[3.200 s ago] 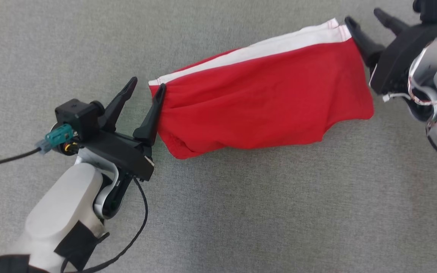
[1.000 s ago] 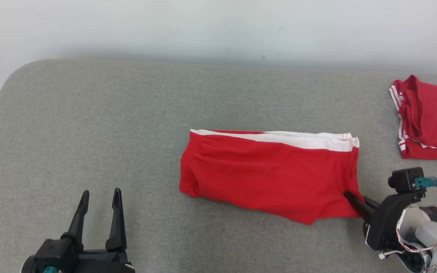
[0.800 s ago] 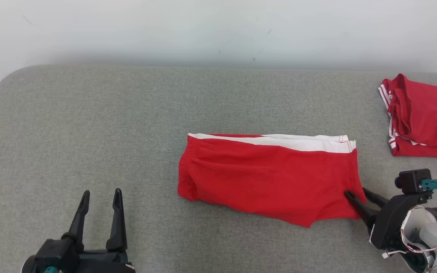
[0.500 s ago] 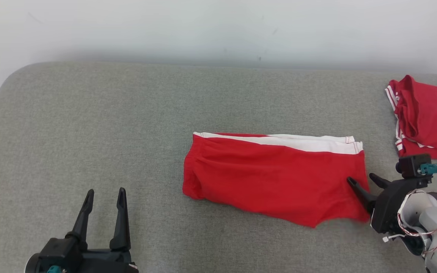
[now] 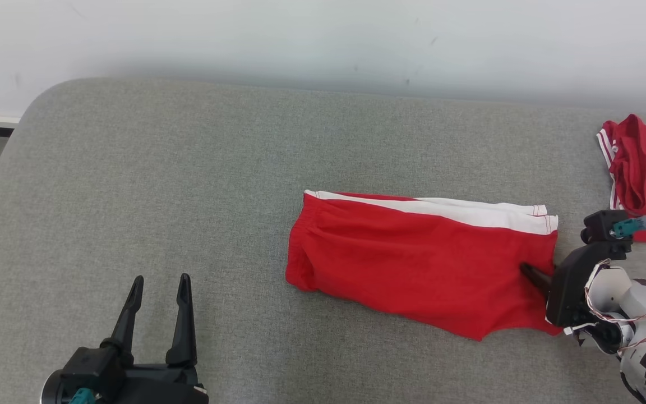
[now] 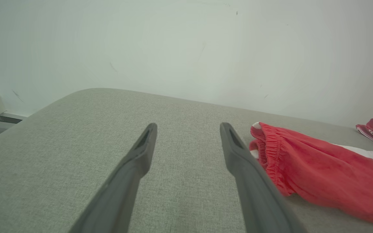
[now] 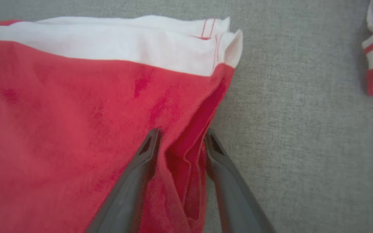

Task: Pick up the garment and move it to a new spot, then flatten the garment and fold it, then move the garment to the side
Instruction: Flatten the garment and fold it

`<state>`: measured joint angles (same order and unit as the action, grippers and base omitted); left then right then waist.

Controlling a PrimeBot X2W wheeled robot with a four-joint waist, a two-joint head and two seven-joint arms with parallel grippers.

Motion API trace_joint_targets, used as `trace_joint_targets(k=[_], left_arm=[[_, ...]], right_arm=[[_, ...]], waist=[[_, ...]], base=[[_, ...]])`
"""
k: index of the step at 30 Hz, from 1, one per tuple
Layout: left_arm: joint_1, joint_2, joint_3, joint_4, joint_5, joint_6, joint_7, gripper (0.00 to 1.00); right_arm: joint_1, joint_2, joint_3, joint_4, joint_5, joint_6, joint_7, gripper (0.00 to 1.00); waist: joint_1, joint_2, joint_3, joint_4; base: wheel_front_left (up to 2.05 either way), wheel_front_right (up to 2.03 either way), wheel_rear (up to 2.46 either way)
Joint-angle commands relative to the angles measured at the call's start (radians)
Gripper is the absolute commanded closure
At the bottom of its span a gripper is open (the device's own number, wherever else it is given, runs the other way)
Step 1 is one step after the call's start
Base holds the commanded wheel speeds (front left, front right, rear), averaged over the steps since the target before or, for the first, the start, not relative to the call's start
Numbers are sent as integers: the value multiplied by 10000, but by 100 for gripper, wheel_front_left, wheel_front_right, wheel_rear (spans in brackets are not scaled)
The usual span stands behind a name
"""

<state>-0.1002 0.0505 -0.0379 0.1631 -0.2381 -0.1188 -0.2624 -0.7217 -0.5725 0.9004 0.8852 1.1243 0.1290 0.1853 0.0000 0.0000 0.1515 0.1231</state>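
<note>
The garment (image 5: 424, 264), red shorts with a white side band, lies folded and flat on the grey padded surface (image 5: 188, 168). My right gripper (image 5: 533, 269) is at its right edge, low on the fabric. In the right wrist view the right gripper (image 7: 182, 132) is open, its two fingers straddling a raised ridge of the garment (image 7: 60, 129) at its hem. My left gripper (image 5: 161, 278) stands open and empty at the lower left, well clear of the cloth. In the left wrist view the left gripper (image 6: 189, 127) points past the elastic waist end of the garment (image 6: 319, 174).
A second red garment with white stripes (image 5: 642, 179) lies bunched at the far right, close behind my right wrist. A white wall (image 5: 300, 33) runs along the back. The padded surface rounds off at its left corner (image 5: 37, 106).
The right gripper let go at the garment's lower right corner, slid up along its right edge and now has a fold between its fingers. The head camera shifted a lot. The left gripper moved up and away from the garment.
</note>
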Motion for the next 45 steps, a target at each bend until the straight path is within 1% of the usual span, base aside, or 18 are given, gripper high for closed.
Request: trace_joint_targets(k=[1,2,8,13,17,22,29,34,39,41,42,43,45], left_arm=[[-4,-4,12,29,-34,14,-16,0],[18,-4,24,39,-35,17,-16,0],[122,-4,-48,148,-63,26,-16,0],[156,-5,-51,167,-77,25,-16,0],[226,-6,-14,176,-70,21,-16,0],[381,-5,39,203,8,-1,-16,0],[277,-5,-42,217,-22,-18,-16,0],[196,-5,-143,258,-83,-19,-16,0],[164,-5,-336,301,-182,24,-16,0],[132,-5,-413,321,-227,32,-16,0],[132,-5,-413,321,-227,32,-16,0],[110,-6,-458,327,-245,35,-16,0],[72,-5,-527,341,-263,45,-16,0]], right_arm=[[281,248,151,-22,103,23,368,90],[303,217,142,-64,160,22,506,100],[36,-509,-218,168,220,-10,588,100],[-117,-862,-358,152,195,-3,671,100],[-180,-1058,-411,-125,181,-3,743,100],[-354,-1021,-526,-988,404,-1,951,100],[-338,-691,-1157,-2553,1456,-1,1607,100],[-432,-237,-1451,-3264,1809,-1,1948,100],[-591,547,-1711,-3347,1962,-1,2109,100],[-675,911,-1709,-3222,1789,-1,2130,100],[-675,911,-1709,-3222,1789,-1,2130,100],[-747,1065,-1680,-3120,1640,-1,2099,100],[-811,1492,-1673,-2912,1513,0,2084,100]], waist=[[0,0,-27,2],[0,0,-40,-5],[0,0,-158,-116],[0,0,-200,-189],[0,0,-234,-314],[0,0,-284,-522],[0,0,-351,-664],[0,0,-366,-622],[0,0,-373,-432],[0,0,-354,-326],[0,0,-354,-326],[0,0,-343,-266],[0,0,-321,-156]], base=[[0,0,0],[0,0,0],[0,0,0],[0,0,0],[0,0,0],[0,0,0],[0,0,0],[0,0,0],[0,0,0],[0,0,0],[0,0,0],[0,0,0],[0,0,0]])
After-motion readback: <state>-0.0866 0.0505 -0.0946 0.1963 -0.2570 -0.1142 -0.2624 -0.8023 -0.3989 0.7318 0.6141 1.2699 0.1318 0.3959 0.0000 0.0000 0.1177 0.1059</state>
